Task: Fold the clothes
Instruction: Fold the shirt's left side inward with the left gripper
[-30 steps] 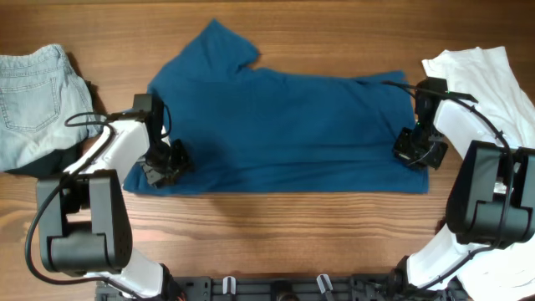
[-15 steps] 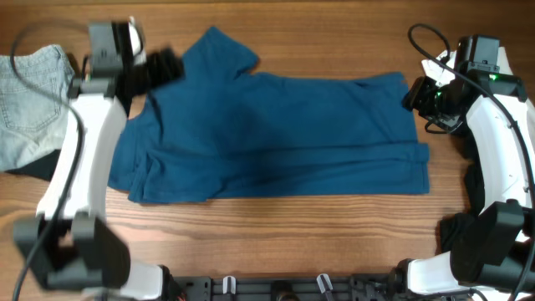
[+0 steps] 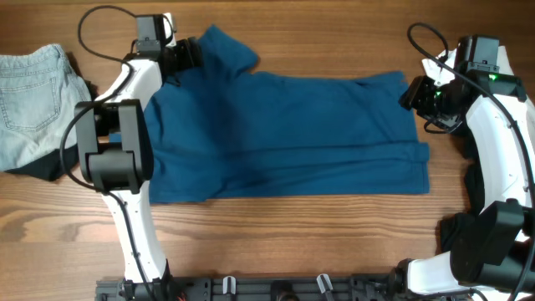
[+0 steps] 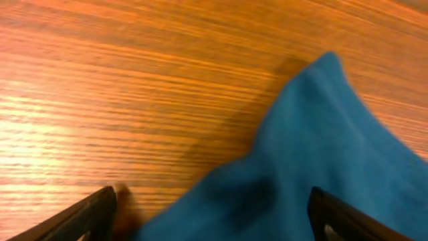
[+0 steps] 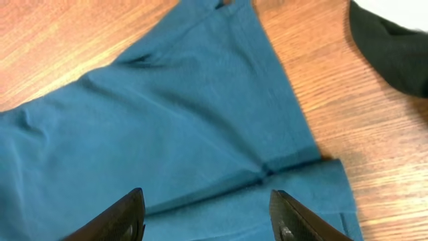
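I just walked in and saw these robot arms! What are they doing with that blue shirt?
Two robot arms are folding clothes on a wooden table. A big blue T-shirt lies spread out, and its near edge looks folded over already. The left gripper is open over a sleeve at one end, and the right gripper is open at the other end's far corner. Neither is holding the shirt right now. A pale denim piece sits off to the side.

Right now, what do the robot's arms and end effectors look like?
Both the left arm and right arm have white links, black joint housings and looping black cables. The left end effector and right end effector each have two black tapering fingers. A green light shows on the right arm.
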Robot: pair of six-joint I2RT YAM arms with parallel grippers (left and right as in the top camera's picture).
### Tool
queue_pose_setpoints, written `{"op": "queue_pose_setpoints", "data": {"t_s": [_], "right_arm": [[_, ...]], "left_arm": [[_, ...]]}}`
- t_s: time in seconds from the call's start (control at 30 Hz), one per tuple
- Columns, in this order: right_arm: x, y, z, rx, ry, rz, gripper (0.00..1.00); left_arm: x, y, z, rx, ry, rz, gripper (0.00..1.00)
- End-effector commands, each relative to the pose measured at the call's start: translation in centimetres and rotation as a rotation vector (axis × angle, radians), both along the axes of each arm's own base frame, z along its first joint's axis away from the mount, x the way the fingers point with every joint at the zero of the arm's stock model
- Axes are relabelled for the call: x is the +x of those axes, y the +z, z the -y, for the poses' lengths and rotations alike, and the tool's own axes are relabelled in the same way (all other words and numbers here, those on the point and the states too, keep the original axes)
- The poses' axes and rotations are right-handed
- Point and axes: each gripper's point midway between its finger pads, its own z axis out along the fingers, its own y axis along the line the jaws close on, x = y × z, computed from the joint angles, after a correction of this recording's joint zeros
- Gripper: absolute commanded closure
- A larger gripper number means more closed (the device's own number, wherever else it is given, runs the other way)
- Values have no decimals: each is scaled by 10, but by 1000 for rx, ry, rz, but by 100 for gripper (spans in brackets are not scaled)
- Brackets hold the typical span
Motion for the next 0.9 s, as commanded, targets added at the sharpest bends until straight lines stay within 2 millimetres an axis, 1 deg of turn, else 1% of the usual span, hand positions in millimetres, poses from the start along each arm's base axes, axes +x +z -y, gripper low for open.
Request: {"op": "queue_pose_setpoints", "data": {"t_s": [0.0, 0.03, 0.07, 0.1, 0.13, 0.17, 0.2, 0.27, 0.33, 0.4, 0.47, 0.5, 0.57, 0.63, 0.73, 0.8, 0.87], "right_arm": [[4, -6, -5, 8, 24, -1, 40], [5, -9, -4, 9, 24, -10, 40], [5, -14, -4, 12, 25, -22, 40], [5, -20, -5, 15, 26, -38, 40], [5, -25, -5, 17, 28, -50, 40], [6, -27, -5, 16, 32, -53, 40], [8, -30, -5, 15, 33, -53, 40], [19, -28, -3, 7, 34, -11, 41], [40, -19, 1, -12, 35, 84, 42], [67, -9, 4, -38, 48, 198, 46], [85, -14, 7, -53, 53, 248, 46], [91, -19, 9, -58, 50, 255, 46], [104, -32, 12, -58, 45, 258, 45], [123, -54, 15, -57, 45, 255, 44], [144, -81, 19, -51, 26, 257, 39], [152, -99, 23, -37, -26, 255, 39], [154, -114, 25, -22, -76, 238, 39]], "left_arm": [[0, -15, 19, 40, -81, -13, 21], [-1, -16, 20, 40, -82, -15, 30], [-1, -17, 20, 40, -82, -18, 43], [-1, -17, 20, 40, -82, -19, 66], [-2, -18, 18, 42, -78, -22, 80], [-3, -19, 16, 47, -73, -29, 90], [-4, -20, 15, 52, -68, -35, 96], [-6, -22, 9, 67, -53, -52, 96], [-7, -20, 7, 64, -45, -53, 96], [-6, -6, 5, 48, -20, -40, 96], [-9, 5, 4, 39, -8, -44, 96], [-12, 9, 4, 31, 1, -55, 96], [-18, 10, 4, 31, 0, -78, 96], [-27, 3, 4, 32, 0, -127, 96], [-40, -5, 3, 33, -1, -189, 96], [-45, -7, 3, 33, -2, -212, 96], [-50, -10, 3, 34, -2, -233, 96]]}}
